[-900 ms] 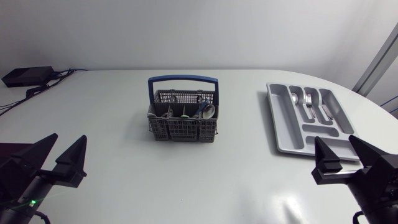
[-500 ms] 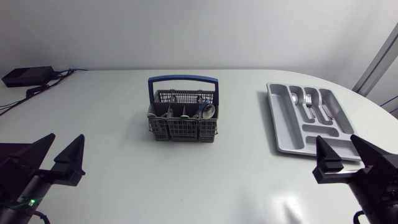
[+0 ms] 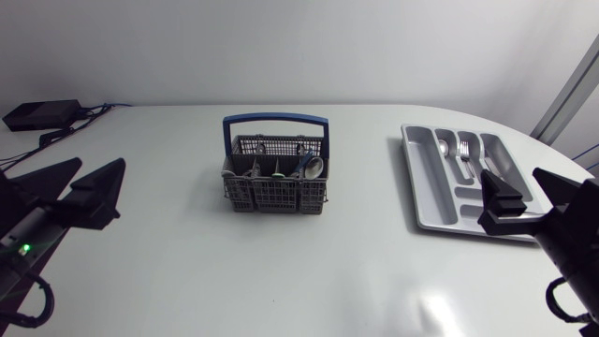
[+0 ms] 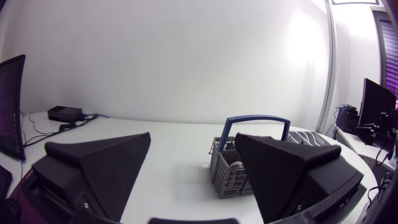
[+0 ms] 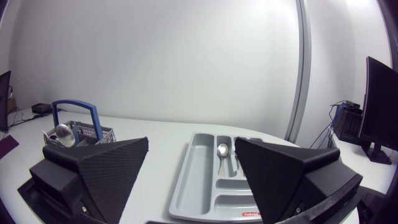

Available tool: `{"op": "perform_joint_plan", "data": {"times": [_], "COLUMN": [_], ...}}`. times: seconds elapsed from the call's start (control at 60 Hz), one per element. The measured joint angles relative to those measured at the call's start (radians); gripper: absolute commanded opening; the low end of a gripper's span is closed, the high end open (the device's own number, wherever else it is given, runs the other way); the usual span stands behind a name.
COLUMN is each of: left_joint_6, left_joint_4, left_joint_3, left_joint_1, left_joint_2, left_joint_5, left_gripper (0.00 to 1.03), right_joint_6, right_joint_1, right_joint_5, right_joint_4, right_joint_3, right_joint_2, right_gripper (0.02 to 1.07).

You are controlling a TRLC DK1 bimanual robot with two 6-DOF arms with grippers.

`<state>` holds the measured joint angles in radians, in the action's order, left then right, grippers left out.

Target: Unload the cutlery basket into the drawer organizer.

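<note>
1. Table (image 3: pixel 187 253) lay bare between left gripper (image 3: pixel 101 163) and basket (image 3: pixel 276 187): open path.
2. Handle (image 3: pixel 275 120) stood upright, arching side to side over the basket; access from above only in front of or behind it. Spoon (image 3: pixel 314 167) and other cutlery stuck up from the compartments.
3. Bare strip between basket and tray (image 3: pixel 426 187), well apart.
4. Right gripper (image 3: pixel 510 173), fingers spread, hung over the tray's near right corner. Left long slot was free; cutlery (image 3: pixel 463 150) lay in the middle slots.
5. Box (image 3: pixel 42 114) with cables sat at the far left corner, clear of the basket.
</note>
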<state>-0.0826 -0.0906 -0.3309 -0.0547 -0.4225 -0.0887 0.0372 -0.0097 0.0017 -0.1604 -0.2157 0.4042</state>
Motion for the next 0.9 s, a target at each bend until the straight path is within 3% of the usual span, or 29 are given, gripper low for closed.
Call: {"op": "perform_joint_plan", "data": {"times": [0.183,0.383,0.617,0.65,0.733,0.9], "left_joint_6": [0.004,0.064,0.218,0.240,0.279,0.344], "left_joint_4": [0.002,0.119,0.328,0.362,0.423,0.438], "left_joint_3": [-0.145,-0.331,-0.619,-0.657,-0.748,-0.814], "left_joint_1": [-0.141,-0.282,-0.364,-0.372,-0.381,-0.403], "left_joint_2": [-0.321,-0.633,-0.987,-1.034,-1.121,-1.191], "left_joint_5": [0.067,0.106,0.109,0.100,-0.025,-0.222], "left_gripper": [0.90,0.90,0.91,0.91,0.91,0.90], "right_joint_6": [0.000,0.000,0.008,0.019,0.064,0.189], "right_joint_1": [0.003,0.004,0.020,0.023,0.028,0.050], "right_joint_5": [0.004,0.006,0.005,0.002,-0.030,-0.093], "right_joint_4": [-0.023,-0.009,0.209,0.239,0.303,0.459], "right_joint_3": [-0.084,-0.144,-0.251,-0.272,-0.307,-0.376], "right_joint_2": [0.223,0.402,0.568,0.594,0.634,0.719], "right_gripper": [1.02,1.02,1.02,1.02,1.02,1.02]}}
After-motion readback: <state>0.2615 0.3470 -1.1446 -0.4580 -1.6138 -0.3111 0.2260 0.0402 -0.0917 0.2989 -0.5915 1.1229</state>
